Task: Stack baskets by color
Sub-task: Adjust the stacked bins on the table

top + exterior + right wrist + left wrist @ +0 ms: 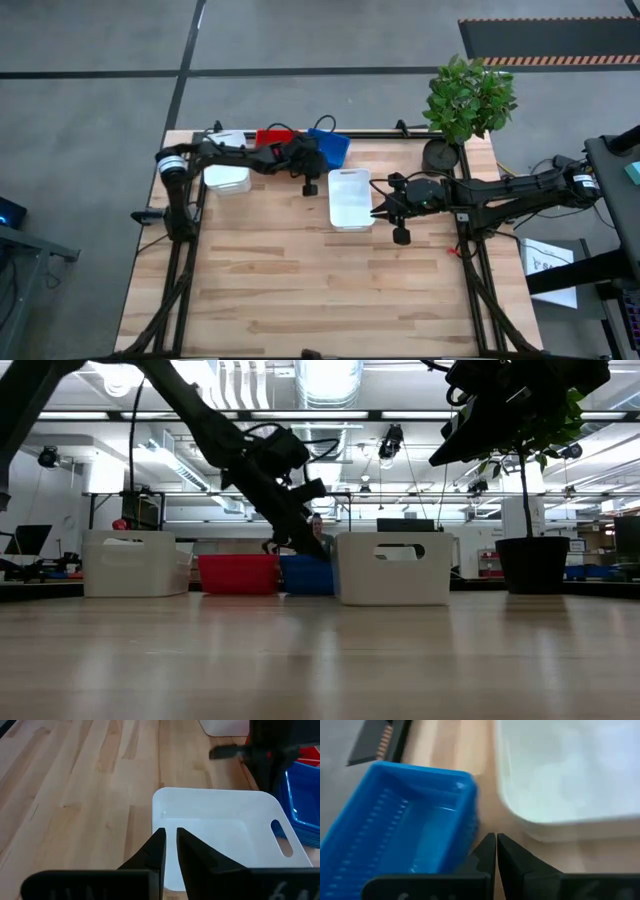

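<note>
Near the table's far edge stand a white basket (227, 172), a red basket (273, 137) and a blue basket (332, 148), the blue one turned askew. A second white basket (350, 198) rests on its base nearer the table's middle. My left gripper (496, 845) is shut and slants down into the gap between the blue basket (410, 830) and that white basket (570, 770). My right gripper (170, 837) hangs well above the white basket's right end (215, 830). Its fingers are a narrow gap apart with nothing between them. My left gripper's shut fingertips (487, 851) stand right beside the blue basket's near corner wall (470, 827), coming slanting down from the table's left. I cannot tell whether they touch that wall.
A potted plant (468, 98) in a black pot (440, 155) stands at the far right corner. The near half of the wooden table (320, 290) holds nothing. A black frame rail (400, 134) runs along the far edge behind the baskets.
</note>
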`<state>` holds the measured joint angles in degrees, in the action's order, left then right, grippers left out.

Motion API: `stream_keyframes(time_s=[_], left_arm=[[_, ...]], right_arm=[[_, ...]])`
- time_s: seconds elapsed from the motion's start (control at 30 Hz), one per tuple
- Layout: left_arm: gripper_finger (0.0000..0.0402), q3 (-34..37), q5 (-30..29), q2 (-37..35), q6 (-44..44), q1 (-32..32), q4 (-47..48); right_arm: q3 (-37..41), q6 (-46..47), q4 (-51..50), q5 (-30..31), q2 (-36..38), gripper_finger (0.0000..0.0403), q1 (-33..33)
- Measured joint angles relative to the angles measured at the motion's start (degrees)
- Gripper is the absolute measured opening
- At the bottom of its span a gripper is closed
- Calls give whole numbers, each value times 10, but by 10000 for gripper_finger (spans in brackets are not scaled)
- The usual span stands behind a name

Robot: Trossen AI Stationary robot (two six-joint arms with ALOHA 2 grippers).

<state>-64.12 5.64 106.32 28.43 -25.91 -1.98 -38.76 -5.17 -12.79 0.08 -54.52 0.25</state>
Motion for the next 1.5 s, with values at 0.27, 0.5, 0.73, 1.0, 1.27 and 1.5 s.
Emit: stream_keyframes(time_s=[0.27, 0.5, 0.73, 1.0, 1.27, 1.5], left_arm=[[0, -9, -77, 26, -44, 0, -88], [0, -18, -122, 26, -93, -3, -133], [0, -26, -84, -12, -40, 1, -74], [0, -22, -68, -22, 19, 1, 62], [0, -29, -111, 33, 6, 5, -54], [0, -53, -140, 42, -19, 4, -74]], right_arm=[[0, 0, 0, 0, 0, 36, 0], [0, 0, 0, 0, 0, 36, 0], [0, 7, 0, 0, 0, 36, 0], [2, 0, 1, 0, 0, 36, 0], [2, -4, 3, 0, 0, 36, 0], [2, -7, 3, 0, 0, 36, 0]])
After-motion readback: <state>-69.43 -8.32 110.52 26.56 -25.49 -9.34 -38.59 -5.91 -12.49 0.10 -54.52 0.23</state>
